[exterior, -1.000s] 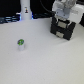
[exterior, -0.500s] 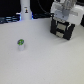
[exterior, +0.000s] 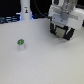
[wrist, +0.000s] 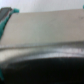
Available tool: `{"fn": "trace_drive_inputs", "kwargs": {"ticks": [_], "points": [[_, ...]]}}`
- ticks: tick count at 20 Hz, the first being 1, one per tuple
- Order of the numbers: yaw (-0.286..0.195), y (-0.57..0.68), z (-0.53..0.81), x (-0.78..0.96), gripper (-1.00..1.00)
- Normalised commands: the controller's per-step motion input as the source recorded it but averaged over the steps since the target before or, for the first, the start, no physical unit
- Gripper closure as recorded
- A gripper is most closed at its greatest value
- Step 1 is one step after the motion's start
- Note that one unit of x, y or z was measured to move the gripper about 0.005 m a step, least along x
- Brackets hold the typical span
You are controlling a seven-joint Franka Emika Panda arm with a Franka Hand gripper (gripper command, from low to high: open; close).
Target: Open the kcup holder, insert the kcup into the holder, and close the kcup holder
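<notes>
The kcup (exterior: 21, 44), a tiny pale pod with a green top, stands alone on the white table (exterior: 45, 62) toward the exterior view's left. My gripper (exterior: 62, 30) hangs at the exterior view's upper right, far from the kcup. A black boxy shape (exterior: 69, 34) sits right at the gripper's lower end. It looks like the kcup holder, but blur merges it with the fingers. The wrist view is blurred. It shows a grey flat surface (wrist: 45, 30) and a dark mass (wrist: 45, 72) very close to the camera. Whether the jaws are open is unclear.
A white upright post (exterior: 25, 10) and dark equipment (exterior: 7, 20) stand along the table's back edge at the exterior view's left. A teal edge (wrist: 4, 25) shows at the side of the wrist view.
The arm has moved down and a little left at the exterior view's upper right. The kcup stands where it was.
</notes>
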Motion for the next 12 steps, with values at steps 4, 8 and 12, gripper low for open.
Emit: {"fn": "trace_drive_inputs", "kwargs": {"ticks": [4,8,12], "points": [[-0.062,-0.33,0.17,0.96,1.0],[-0.067,-0.33,0.18,0.95,1.0],[-0.07,-0.35,0.19,0.93,1.0]]}}
